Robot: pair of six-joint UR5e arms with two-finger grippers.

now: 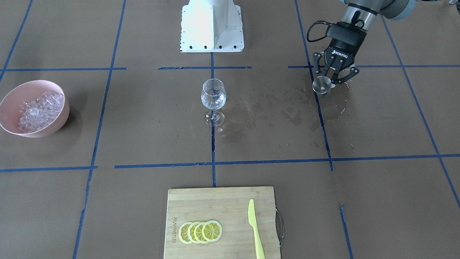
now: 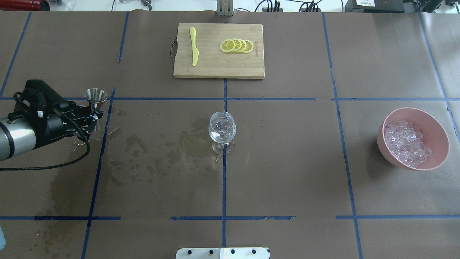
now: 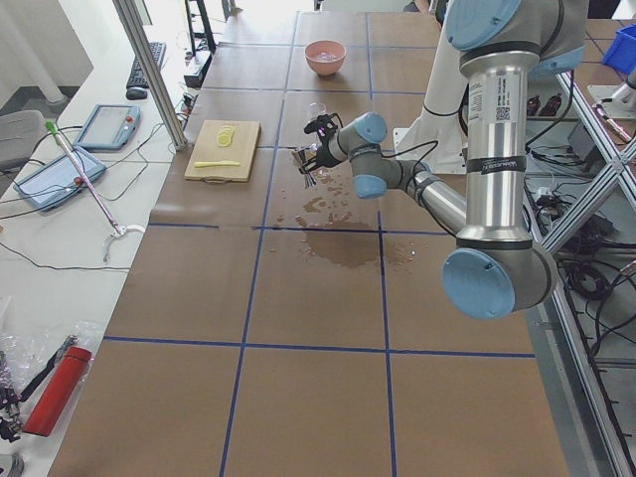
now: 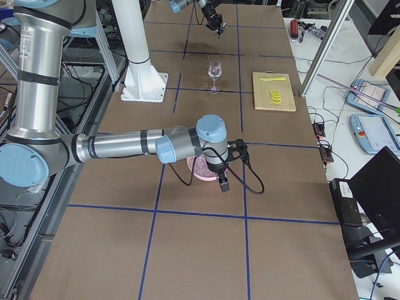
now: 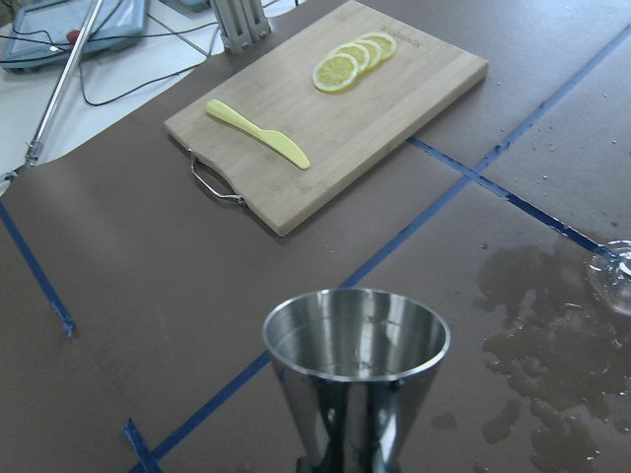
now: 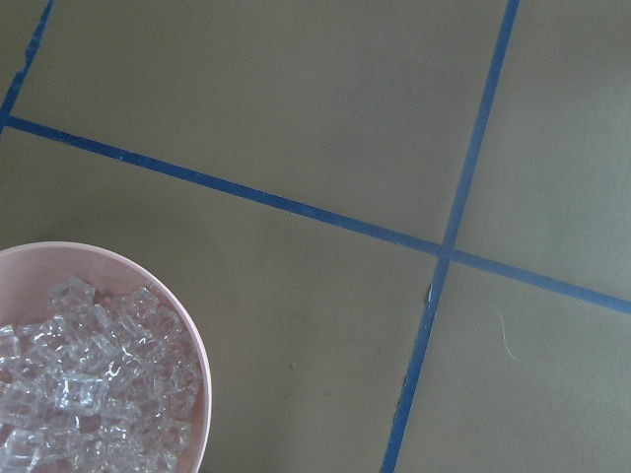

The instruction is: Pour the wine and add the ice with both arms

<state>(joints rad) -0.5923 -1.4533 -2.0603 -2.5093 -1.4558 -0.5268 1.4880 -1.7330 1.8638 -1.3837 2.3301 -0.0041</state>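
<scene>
A clear stemmed wine glass (image 2: 222, 129) stands upright at the table's middle; it also shows in the front view (image 1: 213, 95). My left gripper (image 2: 95, 114) is shut on the waist of a steel jigger (image 2: 96, 95) and holds it tipped at the table's left end, well away from the glass. The jigger's open mouth shows in the left wrist view (image 5: 355, 340). The ice (image 2: 406, 144) lies heaped in a pink bowl (image 2: 440, 144) at the right end. My right gripper (image 4: 224, 183) hangs by the bowl; it is open. The right wrist view shows the ice (image 6: 79, 394) at its lower left.
Wet spill patches (image 2: 172, 147) darken the paper between the jigger and the glass. A wooden cutting board (image 2: 215, 68) at the far edge carries lemon slices (image 2: 237, 45) and a yellow knife (image 2: 194, 50). The white base block (image 1: 212, 25) stands at the robot's side.
</scene>
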